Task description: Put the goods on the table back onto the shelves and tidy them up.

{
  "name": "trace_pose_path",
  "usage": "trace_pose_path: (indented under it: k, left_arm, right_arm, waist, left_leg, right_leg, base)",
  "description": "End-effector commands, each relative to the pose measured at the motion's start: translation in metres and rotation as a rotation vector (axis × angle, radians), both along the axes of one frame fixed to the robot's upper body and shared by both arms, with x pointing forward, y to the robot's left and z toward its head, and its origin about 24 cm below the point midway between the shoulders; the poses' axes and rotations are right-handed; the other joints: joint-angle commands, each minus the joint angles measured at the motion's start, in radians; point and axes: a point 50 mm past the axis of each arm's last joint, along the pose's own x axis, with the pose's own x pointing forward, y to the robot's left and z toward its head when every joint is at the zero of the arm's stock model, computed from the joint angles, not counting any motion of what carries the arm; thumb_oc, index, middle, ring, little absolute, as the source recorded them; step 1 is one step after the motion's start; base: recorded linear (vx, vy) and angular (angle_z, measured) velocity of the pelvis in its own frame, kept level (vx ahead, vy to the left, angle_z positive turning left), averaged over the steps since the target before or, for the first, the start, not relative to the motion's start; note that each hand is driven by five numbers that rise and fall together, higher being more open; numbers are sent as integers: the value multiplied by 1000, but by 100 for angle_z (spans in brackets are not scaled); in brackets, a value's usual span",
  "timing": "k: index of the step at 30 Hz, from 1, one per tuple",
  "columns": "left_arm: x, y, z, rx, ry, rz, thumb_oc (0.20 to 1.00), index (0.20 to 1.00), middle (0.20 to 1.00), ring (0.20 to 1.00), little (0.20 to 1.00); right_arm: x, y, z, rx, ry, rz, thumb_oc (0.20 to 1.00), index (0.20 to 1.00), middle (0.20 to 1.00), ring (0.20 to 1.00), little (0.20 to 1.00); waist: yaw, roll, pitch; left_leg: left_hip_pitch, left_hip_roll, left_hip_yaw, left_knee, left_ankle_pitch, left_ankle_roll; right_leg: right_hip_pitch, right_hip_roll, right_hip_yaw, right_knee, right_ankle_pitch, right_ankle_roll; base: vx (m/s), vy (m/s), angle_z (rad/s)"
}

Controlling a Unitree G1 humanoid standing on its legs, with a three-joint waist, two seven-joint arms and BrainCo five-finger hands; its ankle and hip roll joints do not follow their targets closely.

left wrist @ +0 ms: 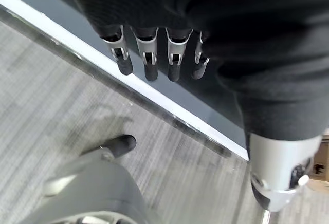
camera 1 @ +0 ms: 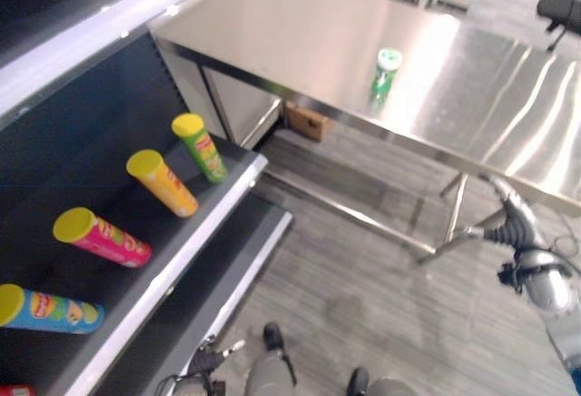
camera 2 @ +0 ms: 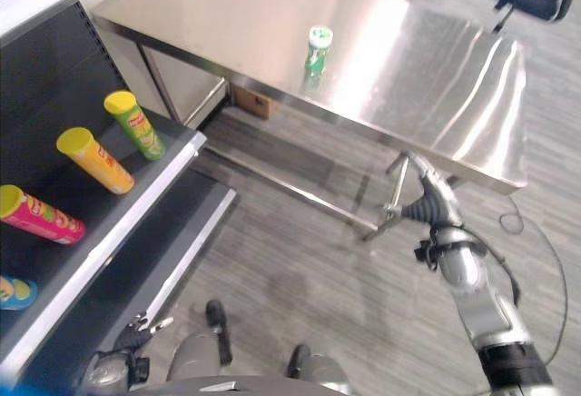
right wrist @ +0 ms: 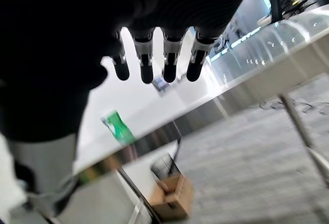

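Green can point(camera 1: 386, 73) is the one item I see left on the steel table point(camera 1: 300, 24); it stands upright near the front edge, nothing touching it; the right wrist view shows it too point(right wrist: 117, 127), beyond the table's edge. Four cans already stand upright on the dark shelf point(camera 1: 195, 237), lids up: a green-bodied one point(camera 1: 200, 146), an orange-yellow one point(camera 1: 162, 181), a pink one point(camera 1: 100, 236), a blue one point(camera 1: 50, 308); they're spaced apart in a rough row. By my read the job is mostly done; what remains is fetching the last can and straightening the row.

Right hand point(camera 2: 434, 198) sits in front of the table's edge, a little above tabletop height and well apart from the can; fingers point(right wrist: 146, 59) are straight and spread, holding nothing. Left hand point(left wrist: 154, 54) hangs down near the lower shelf edge over the floor; fingers extended and apart, also empty. Next I'd have to bring the right hand forward over the tabletop to reach the can.
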Motion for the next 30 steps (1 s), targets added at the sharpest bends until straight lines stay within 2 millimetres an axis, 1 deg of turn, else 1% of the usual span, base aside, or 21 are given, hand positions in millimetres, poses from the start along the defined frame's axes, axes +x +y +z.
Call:
trace_pose_path:
  k: [1, 2, 4, 6, 8, 10, 11, 13, 14, 16, 17, 19, 20, 21, 22, 23, 24, 26, 27, 29, 30]
  left_arm:
    - [-10, -1, -1, 6, 4, -10, 1000, 1000, 1000, 1000, 1000]
    - [-10, 1, -1, 11, 11, -10, 1000, 1000, 1000, 1000, 1000]
    - [-16, 6, -2, 19, 26, 20, 1000, 1000, 1000, 1000, 1000]
    - [-19, 8, -3, 23, 41, 27, 1000, 1000, 1000, 1000, 1000]
    - [-18, 12, -2, 34, 48, 22, 1000, 1000, 1000, 1000, 1000]
    - [-13, 16, 0, 52, 43, 11, 1000, 1000, 1000, 1000, 1000]
    - [-13, 16, 1, 52, 42, 10, 1000, 1000, 1000, 1000, 1000]
    - [-7, 20, 4, 71, 23, 2, 1000, 1000, 1000, 1000, 1000]
    - [-2, 22, 7, 84, 5, -1, 1000, 1000, 1000, 1000, 1000]
    - [0, 22, 8, 81, -3, -5, 1000, 1000, 1000, 1000, 1000]
    - [0, 19, 7, 75, -4, -13, 1000, 1000, 1000, 1000, 1000]
    - [-3, 16, 4, 70, 17, -31, 1000, 1000, 1000, 1000, 1000]
    - [-3, 15, 4, 69, 18, -33, 1000, 1000, 1000, 1000, 1000]
    - [-4, 13, 2, 69, 32, -47, 1000, 1000, 1000, 1000, 1000]
    - [-2, 11, 1, 68, 38, -62, 1000, 1000, 1000, 1000, 1000]
    - [0, 11, 1, 70, 38, -70, 1000, 1000, 1000, 1000, 1000]
    - [0, 11, 1, 70, 38, -71, 1000, 1000, 1000, 1000, 1000]
    - [-2, 11, -1, 67, 57, -74, 1000, 1000, 1000, 1000, 1000]
    - [-2, 10, -1, 67, 58, -77, 1000, 1000, 1000, 1000, 1000]
    - [-7, 10, -3, 64, 82, -83, 1000, 1000, 1000, 1000, 1000]
    - [-9, 10, -4, 61, 90, -81, 1000, 1000, 1000, 1000, 1000]
  right_arm:
    - [5, -4, 34, -25, -142, 11, 1000, 1000, 1000, 1000, 1000]
    - [6, -3, 35, -32, -141, 13, 1000, 1000, 1000, 1000, 1000]
    - [11, -2, 39, -40, -156, 15, 1000, 1000, 1000, 1000, 1000]
    - [11, -4, 41, -42, -166, 3, 1000, 1000, 1000, 1000, 1000]
    - [10, -8, 44, -55, -185, -14, 1000, 1000, 1000, 1000, 1000]
    - [8, -10, 48, -64, -205, -26, 1000, 1000, 1000, 1000, 1000]
    - [8, -11, 49, -64, -206, -26, 1000, 1000, 1000, 1000, 1000]
    - [6, -15, 54, -79, -226, -42, 1000, 1000, 1000, 1000, 1000]
    - [7, -17, 60, -88, -251, -52, 1000, 1000, 1000, 1000, 1000]
    - [6, -18, 65, -103, -268, -58, 1000, 1000, 1000, 1000, 1000]
    - [6, -22, 68, -118, -275, -68, 1000, 1000, 1000, 1000, 1000]
    - [4, -28, 75, -146, -294, -97, 1000, 1000, 1000, 1000, 1000]
    - [3, -28, 75, -148, -293, -99, 1000, 1000, 1000, 1000, 1000]
    - [-1, -34, 77, -165, -298, -123, 1000, 1000, 1000, 1000, 1000]
    - [-10, -42, 78, -180, -309, -171, 1000, 1000, 1000, 1000, 1000]
    - [-17, -47, 76, -185, -308, -202, 1000, 1000, 1000, 1000, 1000]
    - [-17, -47, 76, -185, -307, -203, 1000, 1000, 1000, 1000, 1000]
    - [-29, -59, 73, -186, -296, -262, 1000, 1000, 1000, 1000, 1000]
    - [-30, -59, 73, -186, -295, -265, 1000, 1000, 1000, 1000, 1000]
    - [-36, -65, 76, -207, -285, -280, 1000, 1000, 1000, 1000, 1000]
    - [-38, -66, 77, -218, -279, -279, 1000, 1000, 1000, 1000, 1000]
  waist:
    - [22, 45, -34]
    - [26, 34, -38]
    - [35, 7, -47]
    - [39, -3, -54]
    - [43, -21, -54]
    - [31, -30, -44]
    - [31, -32, -44]
    - [9, -32, -29]
    - [1, -36, -28]
    - [2, -21, -35]
    - [-2, -7, -38]
    - [-15, 11, -47]
    - [-15, 13, -48]
    - [-29, 17, -51]
    - [-55, 17, -48]
    - [-63, 13, -51]
    - [-63, 13, -52]
    - [-83, 1, -58]
    - [-83, 1, -59]
    - [-90, -15, -71]
    - [-92, -17, -73]
  left_leg:
    - [-52, 129, 36, -163, 242, -83]
    - [-51, 123, 28, -145, 225, -97]
    - [-54, 116, 69, -93, 185, -79]
    - [-53, 110, 87, -83, 169, -69]
    - [-49, 91, 110, -64, 133, -47]
    - [-33, 75, 116, -46, 96, -29]
    - [-35, 71, 117, -44, 92, -26]
    - [-10, 48, 104, -43, 56, 0]
    - [12, 3, 85, -64, 32, 27]
    - [50, -25, 55, -103, 18, 32]
    - [64, -33, 33, -127, 19, 32]
    - [96, -51, 4, -158, 7, 25]
    - [97, -52, 2, -161, 7, 26]
    - [112, -56, -16, -170, -1, 22]
    - [126, -66, -31, -174, 3, 26]
    - [131, -73, -49, -176, -4, 25]
    - [131, -73, -49, -176, -4, 25]
    - [148, -99, -92, -178, -23, 25]
    - [147, -101, -95, -177, -24, 26]
    - [155, -128, -126, -179, -33, 26]
    - [160, -135, -137, -181, -36, 25]
  right_leg:
    - [25, 68, 6, -10, -33, 9]
    - [39, 61, 7, -10, -52, 9]
    - [65, 36, -13, -7, -56, 13]
    - [70, 22, -30, 12, -57, 19]
    - [39, -15, -55, 127, -70, 38]
    - [-17, -55, -77, 270, -60, 76]
    - [-23, -62, -77, 283, -66, 80]
    - [-105, -105, -78, 451, -25, 114]
    - [-138, -154, -83, 491, 1, 129]
    - [-148, -177, -99, 420, -16, 98]
    - [-151, -187, -107, 376, -7, 90]
    - [-186, -222, -97, 295, 34, 97]
    - [-183, -221, -99, 289, 38, 98]
    - [-193, -232, -79, 231, 67, 107]
    - [-216, -248, -37, 165, 122, 112]
    - [-221, -252, -9, 141, 146, 121]
    - [-221, -252, -10, 140, 146, 121]
    - [-232, -259, 46, 108, 187, 139]
    - [-228, -261, 42, 105, 188, 141]
    - [-229, -265, 59, 74, 233, 157]
    - [-228, -263, 60, 63, 240, 161]
  base:
    - [292, 119, -26]
    - [295, 116, -19]
    - [278, 147, -18]
    - [149, 118, -28]
    - [134, 167, -7]
    - [88, 141, 15]
    - [70, 150, 6]
    - [83, 181, 24]
    - [141, 155, 43]
    - [162, 71, 19]
    - [143, 12, 0]
    - [157, -11, 13]
    - [180, -27, 18]
    - [161, -50, 63]
    - [223, -81, 79]
    - [129, -57, 107]
    - [134, -45, 87]
    - [179, -59, 80]
    - [162, -61, 74]
    - [157, -85, 97]
    - [131, -75, 66]
